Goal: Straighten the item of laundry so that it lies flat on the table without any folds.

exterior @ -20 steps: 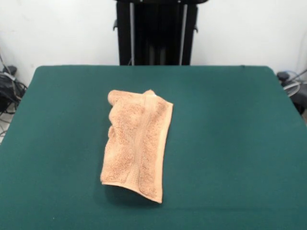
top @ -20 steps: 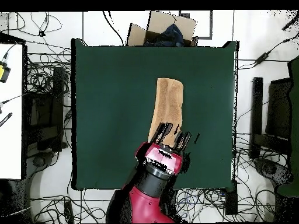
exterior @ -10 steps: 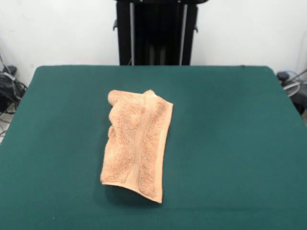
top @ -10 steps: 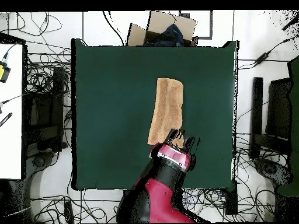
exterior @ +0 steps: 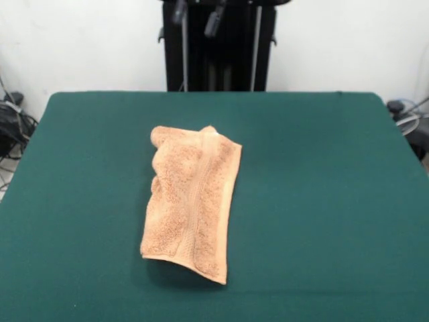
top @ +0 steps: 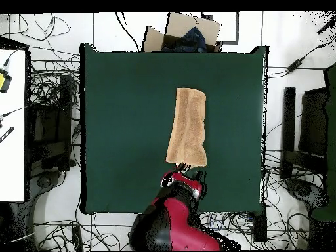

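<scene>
The peach-orange towel (exterior: 191,201) lies folded lengthwise into a narrow, rumpled strip near the middle of the dark green table (exterior: 322,188). Its woven band runs along its length. In the overhead view the towel (top: 188,128) is a long strip on the table (top: 125,118), with one short end towards the robot. My gripper (exterior: 197,15) shows only as two dark fingertips, set apart, at the top edge in front of the pedestal. It is open and empty, high above the table's far side. In the overhead view the gripper (top: 190,172) is just past the towel's near end.
The black pedestal (exterior: 218,54) stands behind the table's far edge. An open cardboard box (top: 184,33) sits on the floor beyond the opposite edge. Cables lie all around the table. A white desk (top: 12,125) is at the left and black equipment (top: 312,131) at the right.
The arm has drawn back towards its base, off the towel's end. The gripper's tips now show at the top of the front view. The towel has not moved.
</scene>
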`<state>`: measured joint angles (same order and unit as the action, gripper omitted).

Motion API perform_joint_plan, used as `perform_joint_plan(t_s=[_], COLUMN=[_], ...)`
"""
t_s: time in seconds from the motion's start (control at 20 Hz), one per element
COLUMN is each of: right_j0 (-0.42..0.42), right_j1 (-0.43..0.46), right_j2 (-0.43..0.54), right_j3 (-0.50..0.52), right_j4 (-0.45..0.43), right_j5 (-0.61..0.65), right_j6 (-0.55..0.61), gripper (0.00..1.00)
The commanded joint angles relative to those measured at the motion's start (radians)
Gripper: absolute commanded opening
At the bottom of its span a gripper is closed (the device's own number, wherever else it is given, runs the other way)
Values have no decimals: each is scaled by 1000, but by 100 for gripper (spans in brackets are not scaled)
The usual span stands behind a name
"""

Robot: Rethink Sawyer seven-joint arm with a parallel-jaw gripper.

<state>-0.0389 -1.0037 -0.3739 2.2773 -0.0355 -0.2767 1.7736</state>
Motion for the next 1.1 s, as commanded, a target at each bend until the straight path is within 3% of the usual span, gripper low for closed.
perform_joint_plan(t_s=[0.05,0.25,0.35,0.55,0.7,0.85,1.0,1.1], right_j0=[208,272,272,231,186,103,87,78], right_j1=[153,253,315,263,188,144,187,282], right_j2=[-121,-131,-111,-86,-57,-2,-5,-8], right_j3=[62,153,171,144,134,124,106,91], right_j4=[225,379,414,373,323,234,194,179], right_j5=[-695,-940,-1029,-988,-874,-673,-715,-825], right_j6=[154,217,250,182,140,152,207,274], gripper=[100,100,100,100,100,100,100,100])
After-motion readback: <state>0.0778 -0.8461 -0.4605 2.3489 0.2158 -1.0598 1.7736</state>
